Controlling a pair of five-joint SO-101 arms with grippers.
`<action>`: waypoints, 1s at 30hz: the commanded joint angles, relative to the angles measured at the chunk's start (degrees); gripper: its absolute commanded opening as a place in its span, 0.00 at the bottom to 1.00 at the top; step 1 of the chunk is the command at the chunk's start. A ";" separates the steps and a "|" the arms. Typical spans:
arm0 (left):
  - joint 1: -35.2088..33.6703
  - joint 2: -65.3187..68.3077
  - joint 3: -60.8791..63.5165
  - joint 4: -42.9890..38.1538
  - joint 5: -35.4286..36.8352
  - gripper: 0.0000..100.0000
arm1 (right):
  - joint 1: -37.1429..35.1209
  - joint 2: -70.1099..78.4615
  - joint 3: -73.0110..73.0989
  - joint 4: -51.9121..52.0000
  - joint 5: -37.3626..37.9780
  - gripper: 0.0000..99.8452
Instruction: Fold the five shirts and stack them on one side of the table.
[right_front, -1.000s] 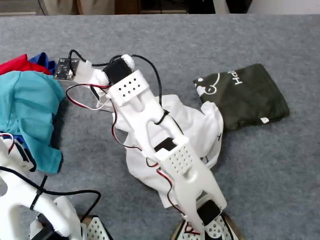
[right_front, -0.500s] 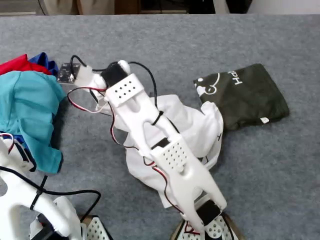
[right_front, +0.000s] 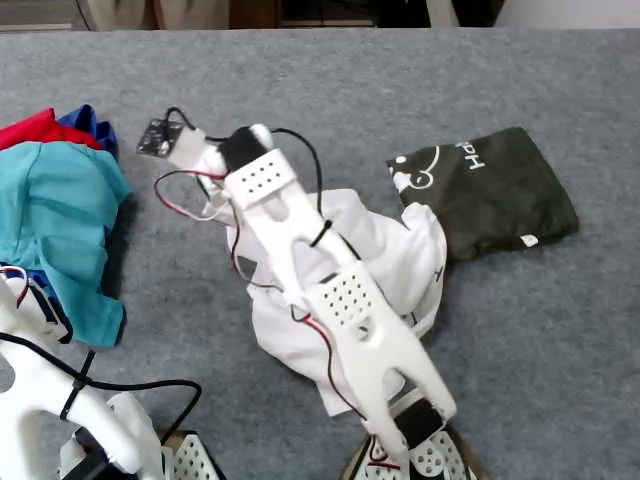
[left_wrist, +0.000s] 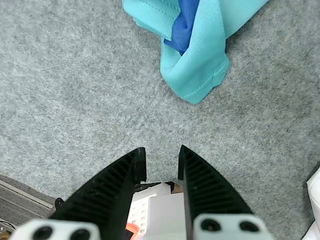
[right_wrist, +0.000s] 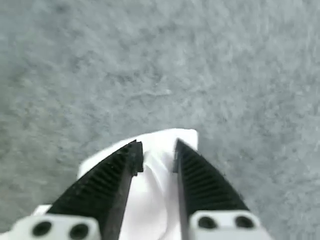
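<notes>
White shirt (right_front: 395, 250) lies crumpled in the middle of the table (right_front: 400, 80), and over the last second it has barely changed shape. Your right arm (right_front: 300, 240) stretches across it; its wrist swung a little toward the teal shirt (right_front: 60, 220), then came back and farther out over the table. In the right wrist view, the right gripper (right_wrist: 156, 147) has its jaws narrow with a corner of white cloth in the gap. It is not yet pinched, and bare table lies just beyond. Since the heap has not spread, I judge the corner is not yet held or drawn out, so this fold has hardly begun. The dark shirt (right_front: 490, 195) is the only one that looks folded, and it lies just beside the white one on the right. The teal shirt is heaped at the left edge over the blue shirt (right_front: 95, 120) and red shirt (right_front: 30, 128), all still loose. Your left arm (right_front: 40, 390) has not moved. The left gripper (left_wrist: 161, 152) hangs narrowly parted and empty over bare table, near a teal corner (left_wrist: 197, 75). Watch the cables (right_front: 185, 195) trailing by the right wrist. The arm also covers much of the cloth you need to flatten, and the teal heap limits any pull toward that side.
</notes>
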 joint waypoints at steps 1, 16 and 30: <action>-0.70 -1.27 -2.02 0.44 -0.44 0.12 | 3.56 -0.57 -2.42 -0.88 -0.18 0.00; -0.79 -1.27 -2.02 0.53 -0.44 0.12 | 13.67 -0.66 -9.98 -5.10 0.97 0.00; -0.79 -1.27 -2.02 0.53 -0.44 0.12 | 16.31 -1.27 -15.08 -1.32 1.05 0.00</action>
